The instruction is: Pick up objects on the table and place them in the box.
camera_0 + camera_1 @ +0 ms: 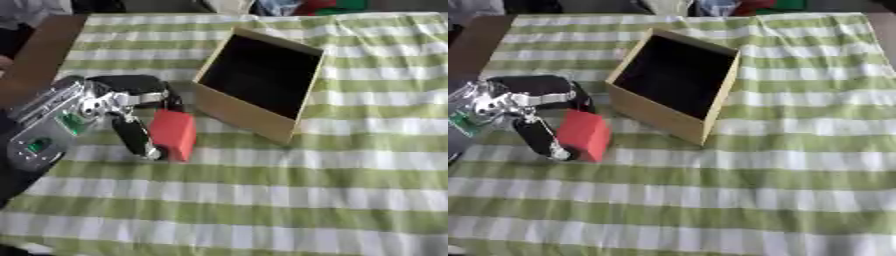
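Fingers (133, 135) of the left hand (118, 100) are curled round a red block (173, 134): one dark finger runs down the block's left face with its tip over the counter (262, 200), and other dark fingers reach over the block's far side, so the block sits pinched between them. Whether the block rests on the cloth or is raised off it cannot be told. The hand's silver wrist and forearm come in from the left edge, a small green part showing on the metal.

Just to the right of the block, close but apart from it, stands the box (654, 112), a shallow tan tray with a black inside. It sits flat on the cloth, so its open face looks straight up. Nothing shows inside it but the dark floor.

A cloth (798, 150) of green and white stripes covers the counter, with a few soft folds near the far right. At the far left, bare brown counter shows past the cloth's edge. Bundled things in red, green and blue lie beyond the far edge, too blurred to make out.
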